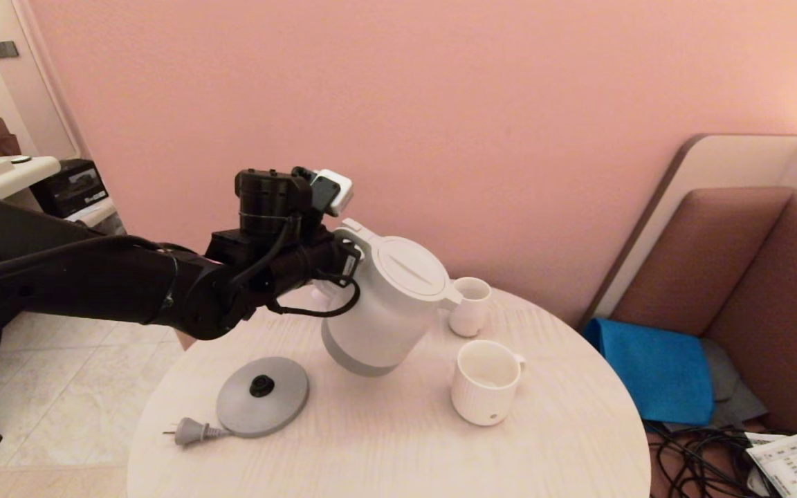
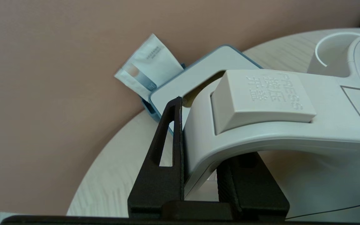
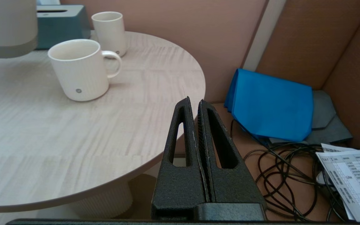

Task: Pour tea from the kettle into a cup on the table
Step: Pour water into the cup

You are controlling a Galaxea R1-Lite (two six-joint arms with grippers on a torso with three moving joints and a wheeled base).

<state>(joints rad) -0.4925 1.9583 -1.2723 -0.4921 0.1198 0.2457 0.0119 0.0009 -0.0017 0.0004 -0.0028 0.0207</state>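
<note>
My left gripper (image 1: 345, 257) is shut on the loop handle of the white kettle (image 1: 385, 311), which hangs above the table (image 1: 371, 456) tilted with its spout toward the right. In the left wrist view the black fingers (image 2: 167, 156) clamp the handle of the kettle (image 2: 277, 125) just behind its press button. The wide ribbed cup (image 1: 485, 380) stands right of the kettle, below and in front of the spout. It shows in the right wrist view as a mug (image 3: 80, 72) with a grey dot. No tea stream is visible. My right gripper (image 3: 194, 101) is shut and empty, parked off the table's right edge.
A smaller handleless cup (image 1: 471, 304) stands just beyond the spout. The grey kettle base (image 1: 262, 395) and its plug (image 1: 191, 432) lie front left. A tissue box (image 2: 198, 72) sits at the back. A blue cloth (image 1: 654, 366), cables (image 1: 696, 463) and a paper (image 1: 793, 463) lie right of the table.
</note>
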